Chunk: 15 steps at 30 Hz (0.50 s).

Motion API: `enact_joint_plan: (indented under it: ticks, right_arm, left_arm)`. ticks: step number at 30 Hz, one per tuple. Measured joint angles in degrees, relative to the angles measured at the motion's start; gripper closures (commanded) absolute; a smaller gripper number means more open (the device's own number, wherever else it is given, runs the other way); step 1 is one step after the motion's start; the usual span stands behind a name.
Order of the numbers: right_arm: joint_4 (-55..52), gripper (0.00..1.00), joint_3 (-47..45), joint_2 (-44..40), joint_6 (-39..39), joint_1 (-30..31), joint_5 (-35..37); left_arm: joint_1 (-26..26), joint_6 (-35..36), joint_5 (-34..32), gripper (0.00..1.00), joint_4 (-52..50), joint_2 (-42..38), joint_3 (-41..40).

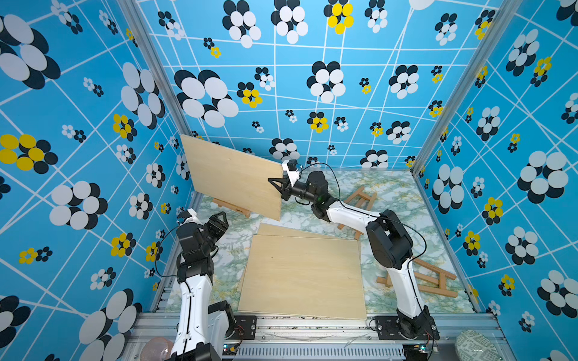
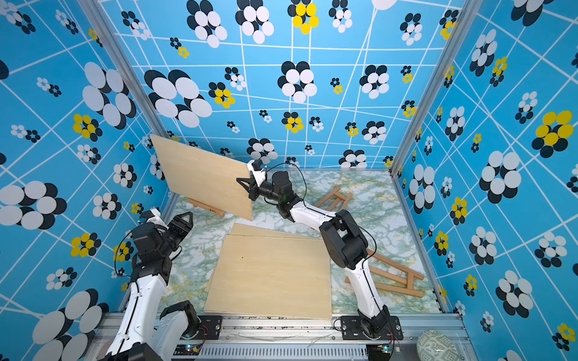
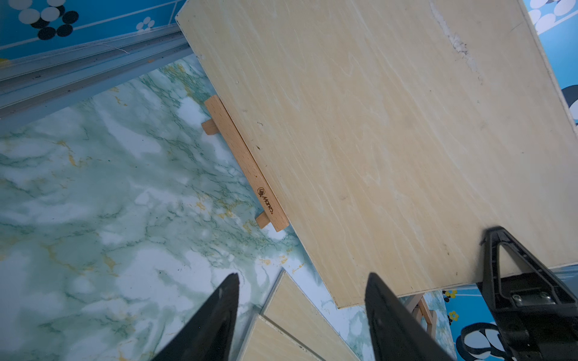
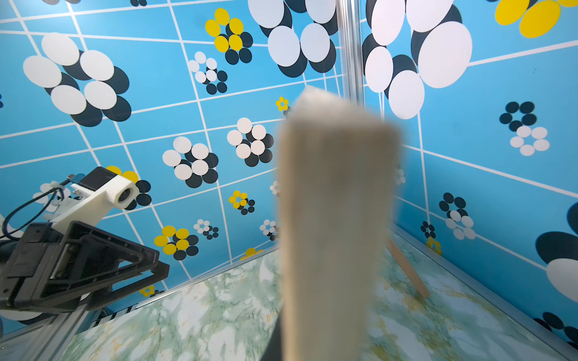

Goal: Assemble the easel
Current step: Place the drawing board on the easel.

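Observation:
A pale wooden board (image 1: 234, 178) (image 2: 206, 178) stands tilted at the far left. Its lower edge sits behind the ledge of a small wooden easel (image 1: 231, 208) (image 3: 247, 165), most of which the board hides. My right gripper (image 1: 278, 184) (image 2: 247, 184) is shut on the board's right edge. In the right wrist view the board (image 4: 334, 218) is a blurred strip running away from the camera. My left gripper (image 1: 220, 218) (image 3: 302, 275) hangs open and empty above the table, just in front of the board's lower corner, touching nothing.
Two more boards (image 1: 303, 275) lie stacked flat in the middle of the marble table (image 1: 225, 256). One spare easel (image 1: 359, 200) lies at the back right, partly under my right arm. Another easel (image 1: 428, 281) lies by the right wall. Patterned walls close in on three sides.

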Motion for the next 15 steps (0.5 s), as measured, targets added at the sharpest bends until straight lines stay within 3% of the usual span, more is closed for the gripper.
enact_joint_plan:
  ticks: [15]
  right_arm:
    - [1.1,1.0,3.8,3.5,4.3,-1.4,-2.0]
  left_arm:
    - [1.0,0.0,0.8,0.33,0.1,-0.3,0.0]
